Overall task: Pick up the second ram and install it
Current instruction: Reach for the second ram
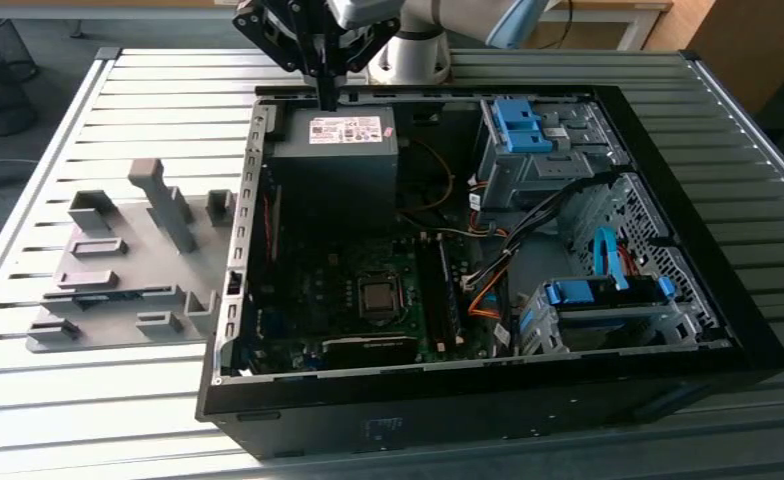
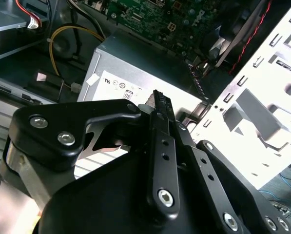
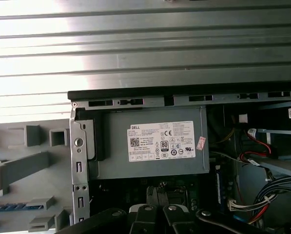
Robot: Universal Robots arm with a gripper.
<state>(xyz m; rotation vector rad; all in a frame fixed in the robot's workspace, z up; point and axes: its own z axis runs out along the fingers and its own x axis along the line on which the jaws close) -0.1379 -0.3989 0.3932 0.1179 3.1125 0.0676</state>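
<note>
The second ram (image 3: pixel 6 206) is a thin blue stick lying flat in the grey holder (image 3: pixel 18 175), seen edge-on in the first wrist view. In the exterior view that grey holder (image 1: pixel 125 265) sits on the table on the exterior view's left of the open computer case (image 1: pixel 499 400). My gripper (image 1: pixel 325 98) hangs above the far edge of the case, over the grey power supply (image 1: pixel 345 150), well away from the holder. Its black fingers (image 2: pixel 156 97) lie together with nothing between them. The gripper (image 3: pixel 157 195) points down at the power supply.
Inside the case lie the green motherboard (image 1: pixel 352 290) with its long black slot strips (image 1: pixel 439 290), loose cables (image 1: pixel 492 280) and two drive cages with blue clips (image 1: pixel 606 295). The case stands on a slatted metal table (image 1: pixel 99 400). The arm's base (image 1: pixel 412 60) is behind the case.
</note>
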